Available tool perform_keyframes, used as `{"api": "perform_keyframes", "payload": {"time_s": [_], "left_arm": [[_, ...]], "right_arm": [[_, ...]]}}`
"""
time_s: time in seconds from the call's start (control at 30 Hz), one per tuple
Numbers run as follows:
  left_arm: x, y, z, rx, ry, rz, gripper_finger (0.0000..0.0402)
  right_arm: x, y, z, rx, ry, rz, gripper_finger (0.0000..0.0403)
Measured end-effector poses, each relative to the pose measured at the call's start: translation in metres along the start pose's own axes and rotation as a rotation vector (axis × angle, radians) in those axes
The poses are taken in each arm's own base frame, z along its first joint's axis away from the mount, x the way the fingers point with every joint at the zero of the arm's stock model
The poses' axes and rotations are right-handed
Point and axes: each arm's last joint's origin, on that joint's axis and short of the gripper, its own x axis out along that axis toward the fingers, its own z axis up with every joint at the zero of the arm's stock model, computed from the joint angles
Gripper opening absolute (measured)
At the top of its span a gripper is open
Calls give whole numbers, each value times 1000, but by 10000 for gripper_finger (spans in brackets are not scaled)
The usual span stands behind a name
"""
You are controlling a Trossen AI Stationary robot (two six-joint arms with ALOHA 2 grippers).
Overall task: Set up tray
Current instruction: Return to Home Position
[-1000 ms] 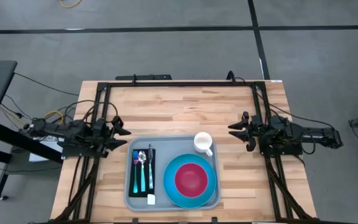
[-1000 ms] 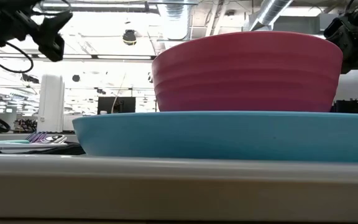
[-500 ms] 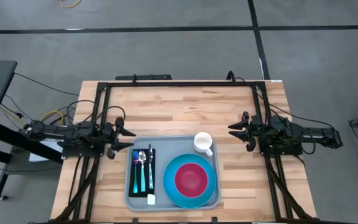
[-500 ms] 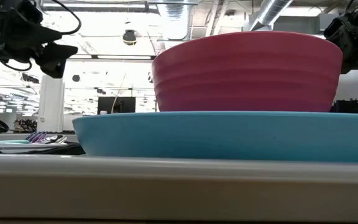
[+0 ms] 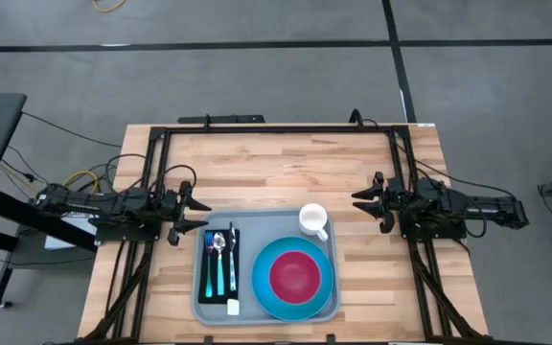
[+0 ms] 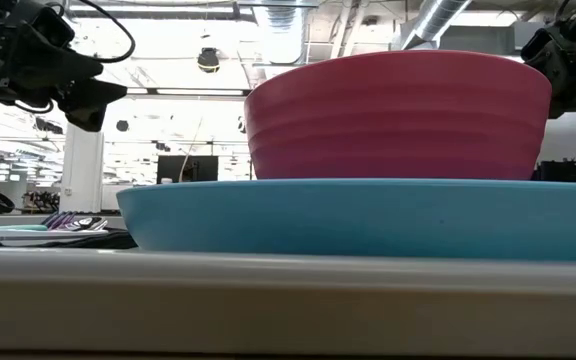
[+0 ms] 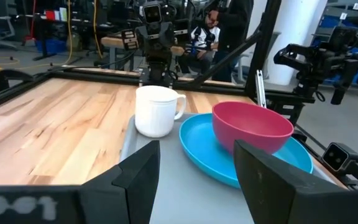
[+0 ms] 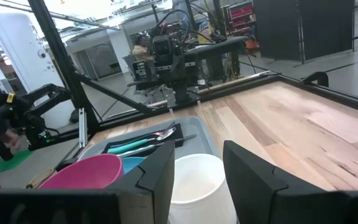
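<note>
Saw pink bowl [image 5: 296, 275] on blue plate [image 5: 261, 284] | found white mug [image 5: 312, 219] just beside plate | spotted fork [image 5: 209, 271], spoon [image 5: 219, 268], knife [image 5: 230, 261] side by side on black napkin [image 5: 202, 293]

**Robot body.** Left arm [image 5: 94, 203], at the left middle of the high view, and right arm [image 5: 468, 213], at the right middle, are both matte black. Each is built of slender boxy links with bulkier joint housings. Thin black cable loops [image 5: 166, 175] arch over the left arm's wrist, and a thin black cable [image 5: 482, 189] runs beside the right arm. Left gripper [image 5: 199, 217] and right gripper [image 5: 367, 209] each carry two dark fingers [image 7: 135, 180]. At the bottom of the wrist views these fingers show as broad, flat-faced wedges with angular tips.
</note>
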Motion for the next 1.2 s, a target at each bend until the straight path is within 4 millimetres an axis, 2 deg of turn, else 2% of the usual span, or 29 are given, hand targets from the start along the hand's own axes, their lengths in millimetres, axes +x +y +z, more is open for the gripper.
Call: {"api": "perform_keyframes", "payload": {"time_s": [1.2], "left_arm": [[0, 0, 0, 2, 2, -1, 192]], "right_arm": [[0, 0, 0, 0, 0, 0, 129]]}}
